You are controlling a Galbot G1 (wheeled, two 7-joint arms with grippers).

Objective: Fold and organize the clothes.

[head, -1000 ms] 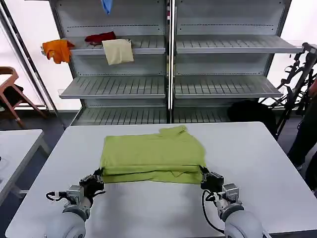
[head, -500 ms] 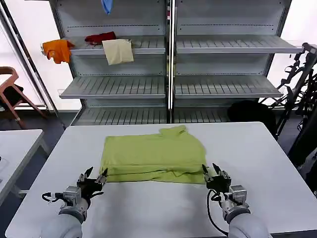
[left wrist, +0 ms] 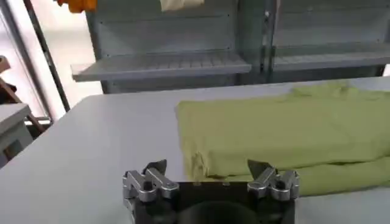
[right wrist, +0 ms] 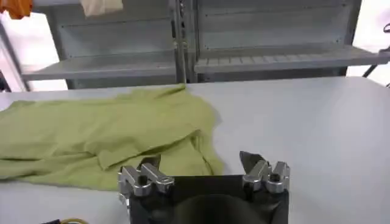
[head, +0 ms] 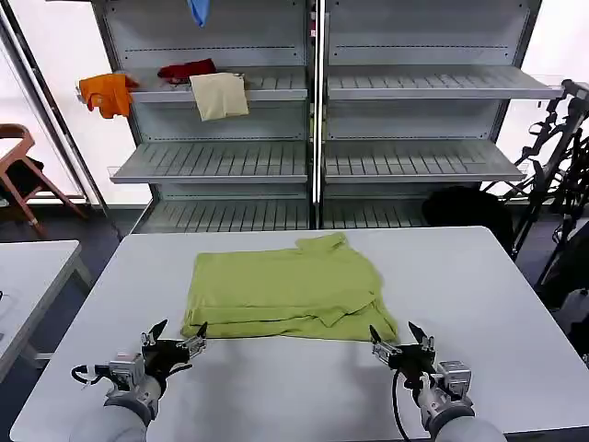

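Observation:
The clothes, one lime-green T-shirt [head: 285,290], lie folded into a rough rectangle in the middle of the white table [head: 479,276], with a collar bump at the far edge. My left gripper [head: 177,333] is open just short of the shirt's near left corner, holding nothing. My right gripper [head: 398,337] is open just off the near right corner, also holding nothing. The left wrist view has the shirt [left wrist: 286,131] beyond the open left gripper [left wrist: 207,168]. From the right wrist, the shirt [right wrist: 103,137] lies past the open right gripper [right wrist: 201,163].
Grey shelving [head: 317,110] stands behind the table, holding an orange garment [head: 108,92], a red cloth [head: 187,69] and a cream cloth [head: 219,94]. A second table [head: 32,276] is at the left, a wooden chair [head: 23,170] beyond it.
Both grippers have let go of the shirt's near edge, opened, and drawn back toward me. The near fold has settled flat on the table.

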